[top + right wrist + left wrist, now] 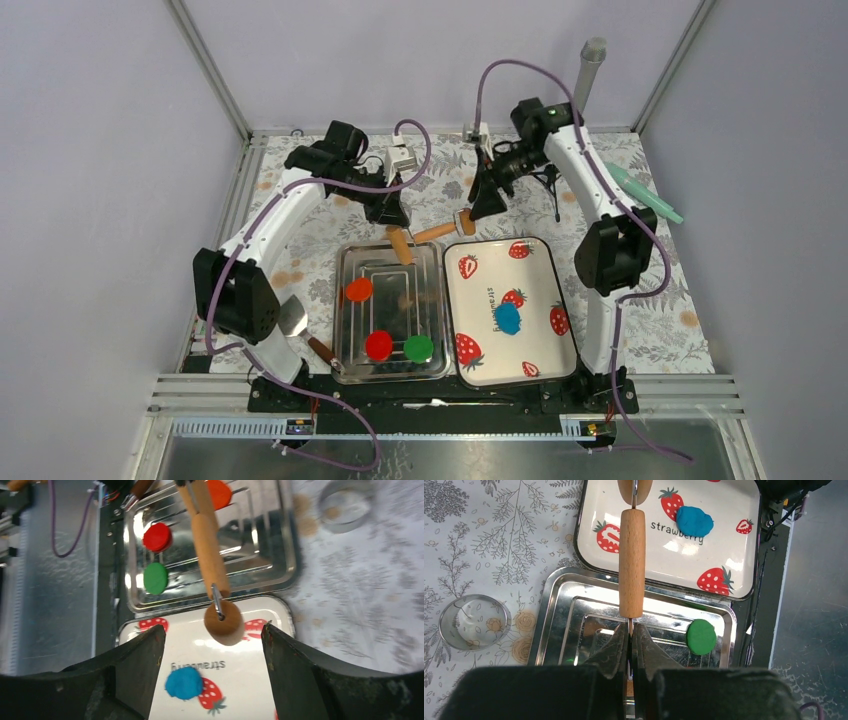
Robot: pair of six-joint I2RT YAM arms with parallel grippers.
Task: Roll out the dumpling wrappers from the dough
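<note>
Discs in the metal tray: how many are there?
3: an orange disc far left, a red disc near edge, a green disc just right of it. None seems hidden.

The rolling pin [631,562] is made of pale wood, smooth and matt, and a thin bright metal rod is seen at its ends. The metal tray [564,580] is polished to a mirror gloss. The strawberry tray [724,545] is finished in a smooth, glossy white coat with printed fruit. The dough [694,521] is shown as soft, matt blue clay, slightly uneven. The green disc [701,636], red disc [157,537] and orange disc [218,492] are seen smooth and matt. The table cover [499,535] is printed and dull; the ring [474,600] on it is made of shiny metal.
</note>
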